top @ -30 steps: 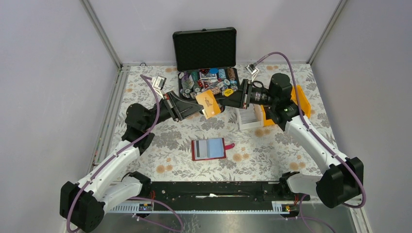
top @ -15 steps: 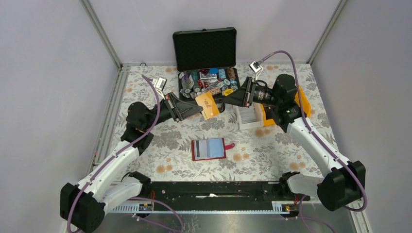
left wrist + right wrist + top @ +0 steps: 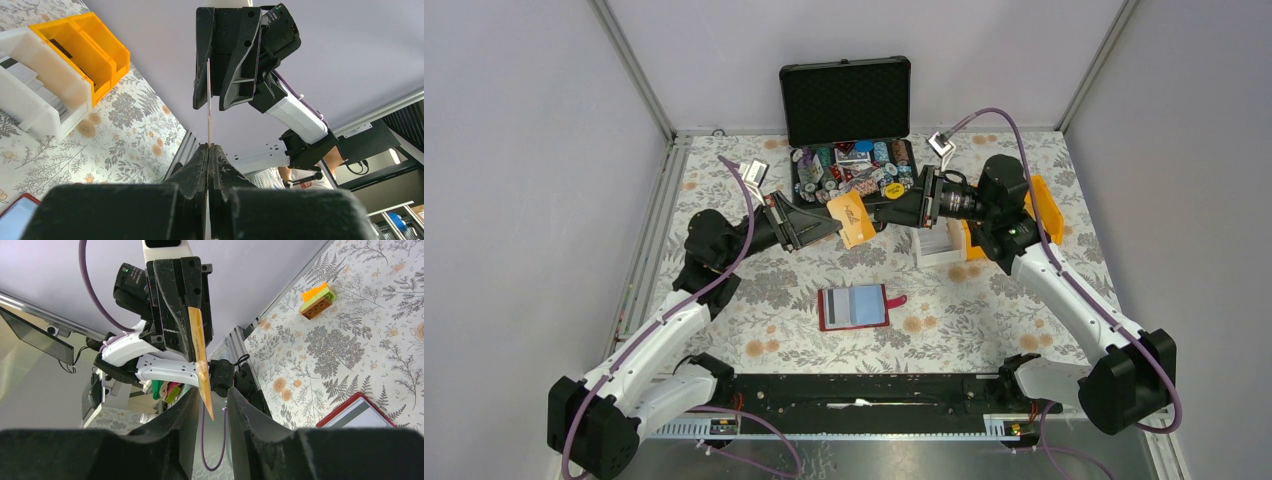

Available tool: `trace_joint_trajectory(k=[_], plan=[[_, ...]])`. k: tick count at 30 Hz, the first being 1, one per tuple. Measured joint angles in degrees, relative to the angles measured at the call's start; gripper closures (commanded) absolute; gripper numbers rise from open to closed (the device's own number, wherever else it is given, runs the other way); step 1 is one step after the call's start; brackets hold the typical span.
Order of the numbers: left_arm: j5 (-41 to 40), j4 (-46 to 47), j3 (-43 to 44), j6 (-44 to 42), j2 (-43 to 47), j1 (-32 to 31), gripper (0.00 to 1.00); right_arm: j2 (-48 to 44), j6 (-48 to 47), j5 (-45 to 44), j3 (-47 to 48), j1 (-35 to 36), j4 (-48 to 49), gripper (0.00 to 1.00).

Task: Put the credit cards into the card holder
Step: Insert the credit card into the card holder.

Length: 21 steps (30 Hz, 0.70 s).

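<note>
A tan-gold credit card (image 3: 852, 218) hangs in the air in front of the black case, with my left gripper (image 3: 829, 216) shut on its left end. In the left wrist view the card (image 3: 209, 110) stands edge-on out of the closed fingertips. My right gripper (image 3: 876, 211) faces it from the right. Its jaws stand open on either side of the card's (image 3: 200, 355) free corner, with a gap showing on both sides. The dark red card holder (image 3: 855, 307) lies open on the floral cloth below, with pale blue and grey cards in its slots.
An open black case (image 3: 852, 165) full of poker chips stands at the back centre. A white bin (image 3: 936, 243) and a yellow bin (image 3: 1039, 205) sit under the right arm. A small stacked toy brick (image 3: 316, 300) lies on the cloth at the far left.
The right gripper's jaws have widened at the card's end. It drew back a little to the right, then came in again. The left gripper has kept hold of the card.
</note>
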<state>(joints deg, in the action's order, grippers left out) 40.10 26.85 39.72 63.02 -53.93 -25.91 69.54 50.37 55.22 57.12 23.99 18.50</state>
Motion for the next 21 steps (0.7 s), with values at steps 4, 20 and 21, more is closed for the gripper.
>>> trace_joint_trajectory(k=[4,20,21], plan=[[0.00,-0.07,0.00,0.00,0.00,0.00,1.00,0.04,-0.24,0.39,0.00,0.33,-0.02,0.69],[-0.52,-1.95,0.00,-0.31,-0.02,0.00,1.00,0.04,-2.03,1.11,0.15,1.90,-1.88,0.73],[-0.76,-2.62,0.00,-0.48,-0.02,0.00,1.00,0.04,-2.40,0.85,0.24,1.90,-2.58,0.73]])
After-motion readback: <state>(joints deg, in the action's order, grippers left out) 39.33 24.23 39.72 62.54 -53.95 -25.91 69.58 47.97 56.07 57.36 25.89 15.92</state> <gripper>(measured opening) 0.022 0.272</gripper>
